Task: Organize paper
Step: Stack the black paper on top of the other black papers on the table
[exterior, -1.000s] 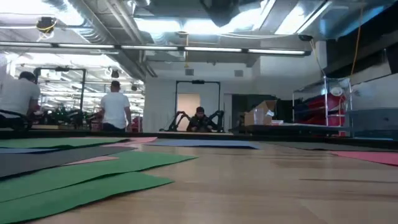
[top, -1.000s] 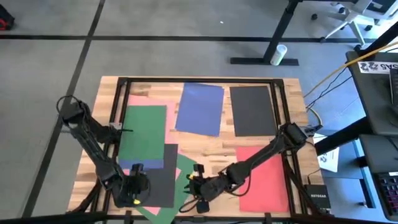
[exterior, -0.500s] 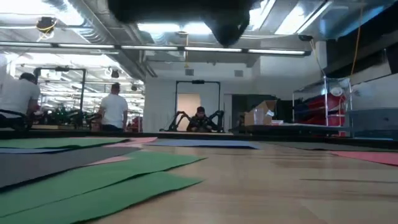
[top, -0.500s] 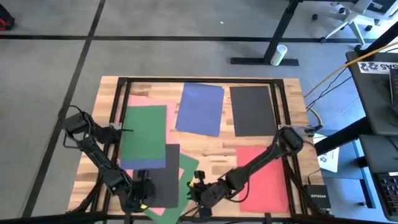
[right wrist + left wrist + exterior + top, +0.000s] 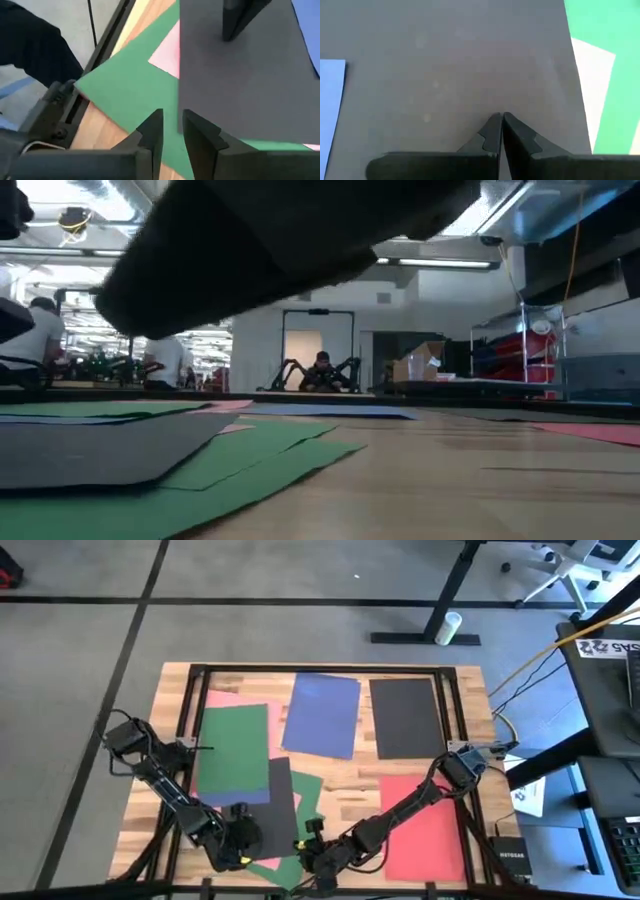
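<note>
Both claws [image 5: 240,850] [image 5: 312,858] low over paper [image 5: 275,805]

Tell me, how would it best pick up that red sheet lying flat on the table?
Probably by an edge or corner, not the middle. The red sheet lies flat on the table, so nothing stands up to pinch. Its near edge reaches the table's front, so a gripper could come from there and slide a finger under.

Two dark, jointed arms end in black wedge-shaped fingers [image 5: 492,135], with a yellow spot by each wrist.
</note>
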Controlling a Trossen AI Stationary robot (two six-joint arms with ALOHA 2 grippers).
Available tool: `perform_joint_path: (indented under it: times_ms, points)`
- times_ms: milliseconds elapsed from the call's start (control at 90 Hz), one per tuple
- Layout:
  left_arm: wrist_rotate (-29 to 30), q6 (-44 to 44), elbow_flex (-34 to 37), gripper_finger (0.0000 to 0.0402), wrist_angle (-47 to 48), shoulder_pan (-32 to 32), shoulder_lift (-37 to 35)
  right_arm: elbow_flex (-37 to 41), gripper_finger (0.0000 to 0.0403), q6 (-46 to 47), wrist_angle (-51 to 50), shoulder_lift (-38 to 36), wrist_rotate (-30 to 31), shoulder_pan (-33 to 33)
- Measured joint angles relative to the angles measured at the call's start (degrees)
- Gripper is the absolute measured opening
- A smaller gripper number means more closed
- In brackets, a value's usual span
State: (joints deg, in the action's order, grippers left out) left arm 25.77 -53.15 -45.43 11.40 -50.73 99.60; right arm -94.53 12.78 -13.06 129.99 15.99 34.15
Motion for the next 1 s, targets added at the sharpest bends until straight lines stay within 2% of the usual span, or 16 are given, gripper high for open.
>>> perform_joint_path:
  times_ms: [222, 322, 711, 1000]
  points:
    - [0.22, 1.07, 0.04, 0.0, -0.82, 0.23, 0.03, -0.58, 0.0141, -1.14, -1.06, 1.97, 0.02, -0.09]
    - [0.17, 1.09, 0.04, 0.0, -0.84, 0.23, 0.03, -0.63, 0.0156, -1.79, -2.14, 2.39, 2.23, -0.1]
    - [0.18, 1.09, 0.05, 0.0, -1.05, 0.18, 0.03, -0.73, 0.016, -5.91, -3.03, 3.79, 5.49, -0.82]
    - [0.1, 1.35, 0.07, 0.0, -1.33, 0.18, 0.03, -0.63, 0.016, -8.35, -2.54, 3.97, 10.49, -1.25]
